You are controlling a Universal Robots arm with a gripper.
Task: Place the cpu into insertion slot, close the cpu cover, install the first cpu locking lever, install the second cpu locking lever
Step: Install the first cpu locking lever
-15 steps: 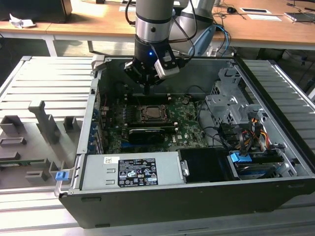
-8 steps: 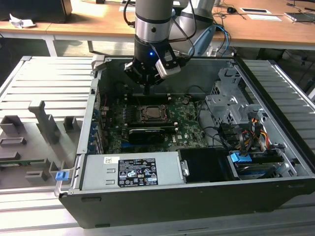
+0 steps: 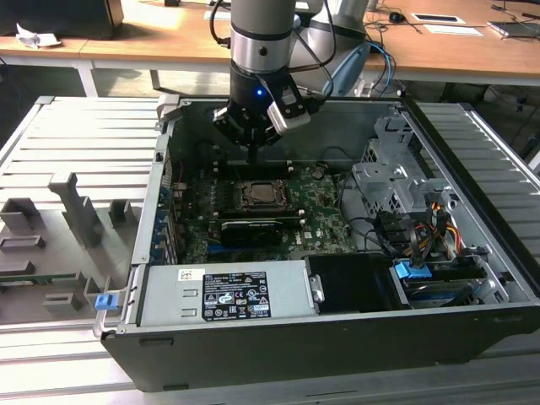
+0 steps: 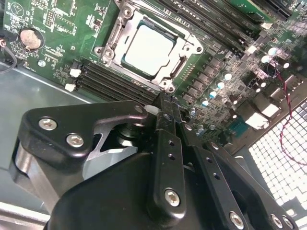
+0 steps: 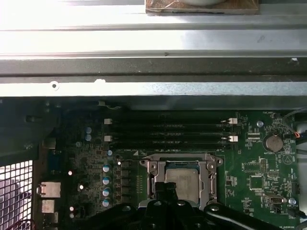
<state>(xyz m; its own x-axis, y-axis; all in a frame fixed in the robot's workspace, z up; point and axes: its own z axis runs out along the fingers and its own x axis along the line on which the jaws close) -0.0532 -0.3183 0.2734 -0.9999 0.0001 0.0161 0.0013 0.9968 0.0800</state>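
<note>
A: Where's the chip (image 4: 147, 48)?
B: Seated in the socket (image 3: 245, 200), metal frame (image 4: 114, 40) flat around it. The second wrist view shows its whole pale face; in the first wrist view the fingers (image 5: 163, 196) hide its near edge.
A: The gripper (image 4: 165, 103)?
B: Pinched together by the memory slots (image 4: 108, 81), just beside the socket. Touching the board (image 4: 62, 28)? Can't tell.

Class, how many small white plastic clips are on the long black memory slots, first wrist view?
4 clips: two near the round silver battery, two at the opposite slot ends; others possibly hidden.
</note>
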